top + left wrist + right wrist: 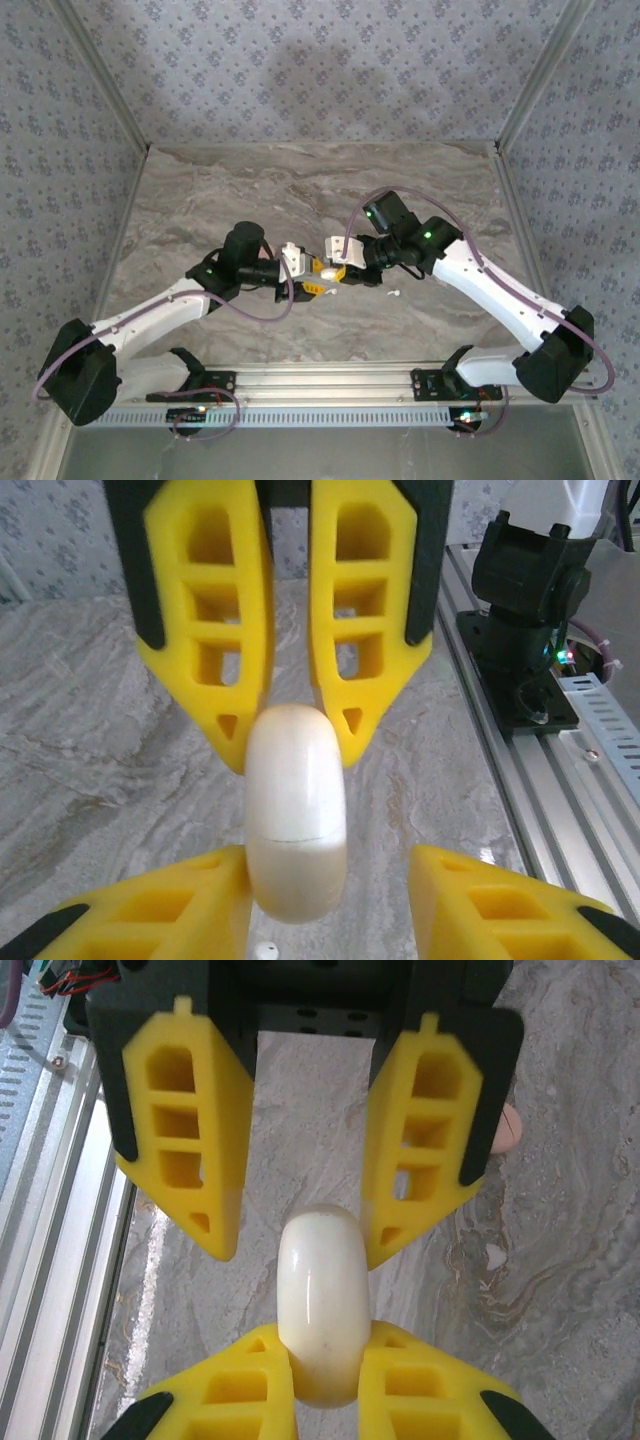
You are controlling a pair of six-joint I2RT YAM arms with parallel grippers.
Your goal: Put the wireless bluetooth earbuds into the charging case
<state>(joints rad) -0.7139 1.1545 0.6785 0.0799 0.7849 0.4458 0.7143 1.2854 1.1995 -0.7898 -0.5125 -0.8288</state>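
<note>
So both arms are reaching in toward the middle. The left arm and the right arm are bending at the elbow and meeting nose to nose well above the tabletop. The right fingers are clamping tight on one end of the charging case, a closed white pill-shaped shell that's hanging in the air between the two. The left fingers are sitting partly open around the other end, one touching the case and the other standing off with a gap. One earbud is lying loose on the tabletop near the right arm's wrist, outside the case. The tabletop is showing grey marble veining. An aluminium rail is running along the near edge, and blue-grey patterned walls are closing in the back and sides.
</note>
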